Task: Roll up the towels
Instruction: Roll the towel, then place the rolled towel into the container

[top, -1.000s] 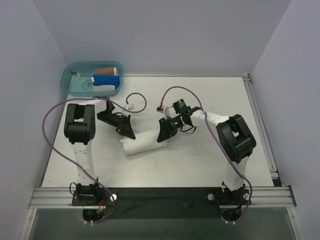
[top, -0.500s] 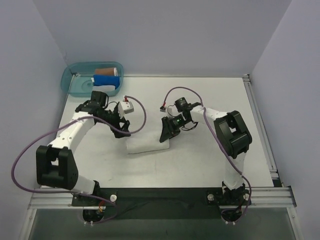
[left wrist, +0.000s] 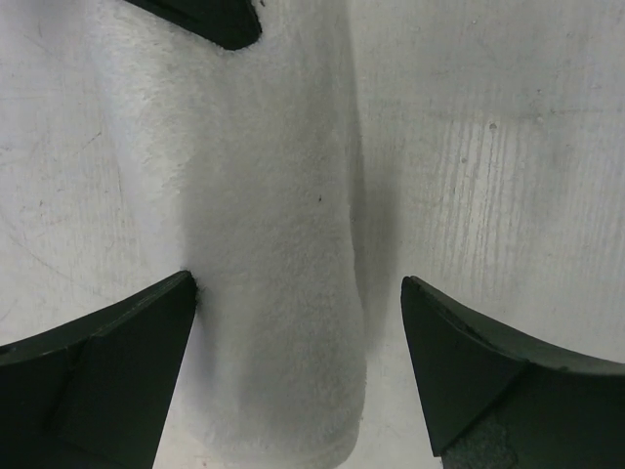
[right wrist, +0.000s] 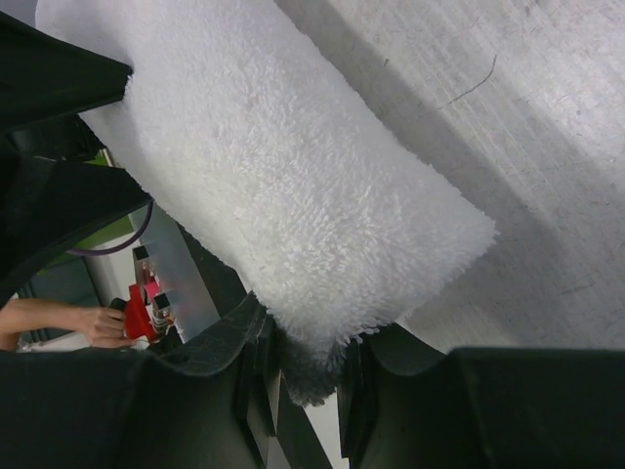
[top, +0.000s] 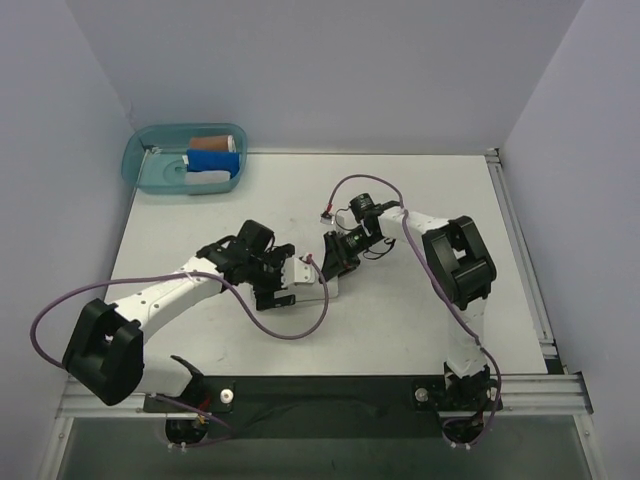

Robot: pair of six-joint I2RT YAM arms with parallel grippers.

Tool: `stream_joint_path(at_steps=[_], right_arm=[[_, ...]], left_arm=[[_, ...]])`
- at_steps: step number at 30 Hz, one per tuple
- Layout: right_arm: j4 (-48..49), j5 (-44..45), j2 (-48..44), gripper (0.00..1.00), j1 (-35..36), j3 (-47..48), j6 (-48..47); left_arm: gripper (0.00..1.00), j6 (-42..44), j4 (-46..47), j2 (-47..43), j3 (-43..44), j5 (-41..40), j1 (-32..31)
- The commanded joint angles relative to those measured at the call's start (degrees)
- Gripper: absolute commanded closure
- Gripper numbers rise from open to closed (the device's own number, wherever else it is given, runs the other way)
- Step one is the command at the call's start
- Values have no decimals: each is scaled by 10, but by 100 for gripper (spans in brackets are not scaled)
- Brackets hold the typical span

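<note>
A white towel (left wrist: 264, 244), rolled into a thick tube, lies on the table; in the top view only a bit of it (top: 323, 291) shows between the two grippers. My left gripper (left wrist: 298, 362) is open and straddles the roll's near end, one finger on each side. From above, the left gripper (top: 288, 288) sits over the roll's left end. My right gripper (right wrist: 317, 376) is shut on the fringe at the other end of the towel (right wrist: 293, 186). In the top view the right gripper (top: 333, 262) is at the roll's right end.
A teal bin (top: 140, 165) stands at the back left corner, holding a blue towel (top: 213, 159), a brown towel (top: 211, 142) and a white roll (top: 205, 177). A metal rail (top: 520, 240) runs along the table's right edge. Cables loop around both arms.
My left arm has swung from the back left toward the front and centre, and its gripper has opened wide over the roll's left end. The right gripper has kept its hold, shifting slightly.
</note>
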Motion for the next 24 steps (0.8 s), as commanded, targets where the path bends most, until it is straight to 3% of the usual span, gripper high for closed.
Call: stream_joint_path(at_steps=[1, 8, 18, 21, 24], right_arm=[[-35, -15, 12, 100, -7, 23, -1], [-45, -33, 28, 100, -19, 44, -4], [-58, -69, 61, 100, -46, 99, 7], [-59, -74, 69, 100, -52, 112, 8], [-62, -70, 66, 99, -59, 119, 10]], left_arm=[[4, 8, 68, 11, -16, -64, -29], [13, 27, 111, 77, -39, -139, -39], [39, 34, 116, 174, -26, -141, -36], [43, 18, 106, 212, -7, -139, -31], [60, -11, 85, 236, 23, -132, -19]])
